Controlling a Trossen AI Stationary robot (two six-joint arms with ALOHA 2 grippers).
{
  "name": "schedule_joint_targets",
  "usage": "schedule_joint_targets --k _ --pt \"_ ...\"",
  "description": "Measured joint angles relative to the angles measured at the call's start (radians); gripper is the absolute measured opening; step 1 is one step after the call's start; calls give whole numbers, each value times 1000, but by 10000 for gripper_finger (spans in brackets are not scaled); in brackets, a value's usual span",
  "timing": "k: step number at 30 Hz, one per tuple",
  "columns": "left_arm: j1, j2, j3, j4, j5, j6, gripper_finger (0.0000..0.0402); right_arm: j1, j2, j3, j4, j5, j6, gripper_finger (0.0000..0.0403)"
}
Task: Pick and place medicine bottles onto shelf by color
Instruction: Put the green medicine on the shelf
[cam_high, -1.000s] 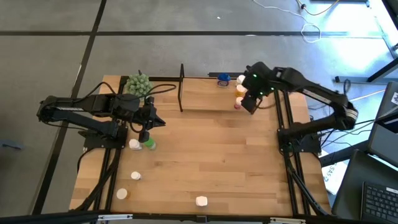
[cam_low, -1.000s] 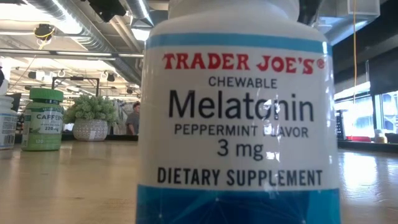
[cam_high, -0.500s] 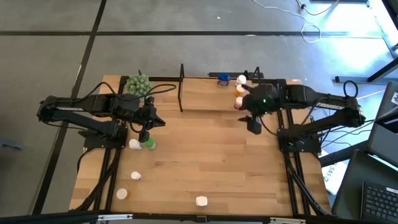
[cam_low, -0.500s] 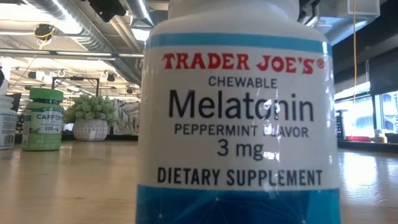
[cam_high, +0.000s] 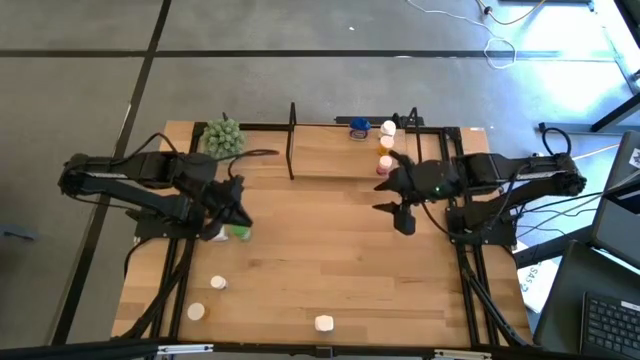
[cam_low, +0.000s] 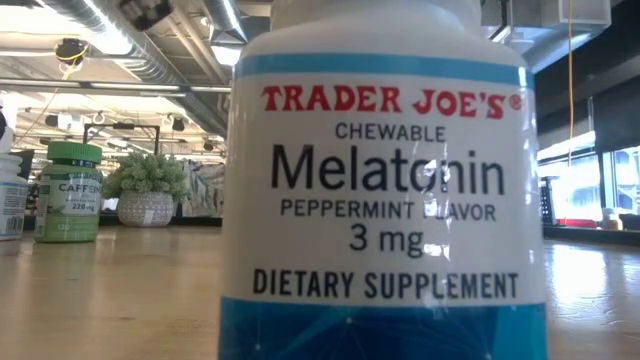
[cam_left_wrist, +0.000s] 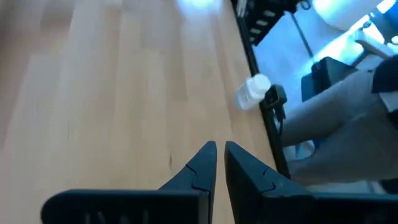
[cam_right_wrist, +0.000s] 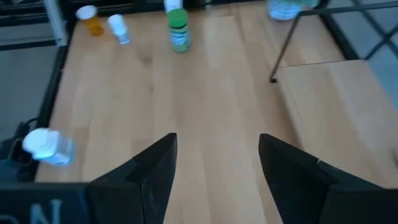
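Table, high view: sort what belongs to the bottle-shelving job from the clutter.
Job:
- shelf
- blue bottle, orange bottle and pink bottle on it
- green bottle
- white bottle

Lying about:
- spiky green plant

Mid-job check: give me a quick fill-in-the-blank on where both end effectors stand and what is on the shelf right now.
1. The right end effector hangs over bare table with its fingers ____.
2. The left end effector, beside the green bottle, has its fingers ____.
3. On the shelf, the blue bottle stands at the ____ edge.
4. Neither end effector holds a ____.

Missing words: open; shut; far; bottle
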Motion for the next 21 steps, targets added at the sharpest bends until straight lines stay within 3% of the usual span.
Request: schedule_joint_targets --k 10,16,21 --pt "-80 -29 0 -348 -66 -355 5 33 20 0 16 54 30 227" --pt "-154 -29 0 -436 -59 -617 2 34 73 0 21 34 19 227" --pt "-200 -29 0 -440 -46 -676 5 34 104 0 22 33 -25 227"
